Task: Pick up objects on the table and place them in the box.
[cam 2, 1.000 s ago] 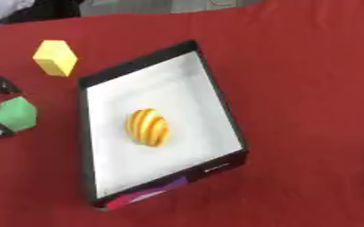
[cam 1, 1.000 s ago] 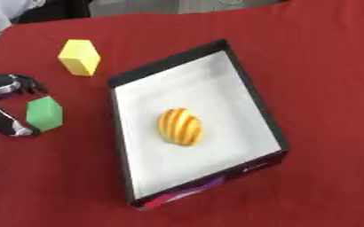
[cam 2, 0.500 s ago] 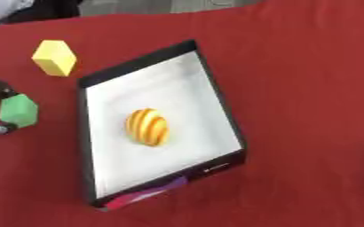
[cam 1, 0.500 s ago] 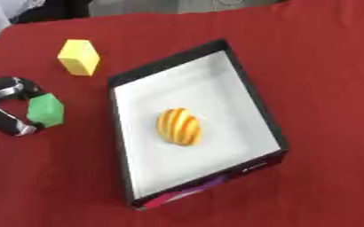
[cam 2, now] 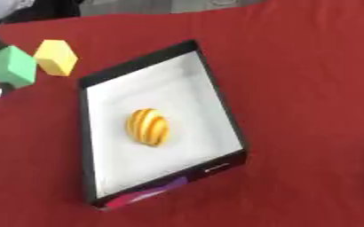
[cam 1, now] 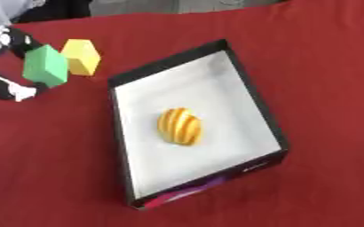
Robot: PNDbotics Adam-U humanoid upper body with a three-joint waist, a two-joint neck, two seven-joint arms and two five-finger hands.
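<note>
Though half cut off, left hand pinching green block (yellow block behind), box beside.

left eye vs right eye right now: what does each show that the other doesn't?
Only the left eye view shows much of the left hand, its fingers curled round the green block. The right eye view adds only more red tablecloth right of the box; there the hand is just a sliver at the left edge. Both show the green block, the yellow block and the striped yellow-orange object in the box.
</note>
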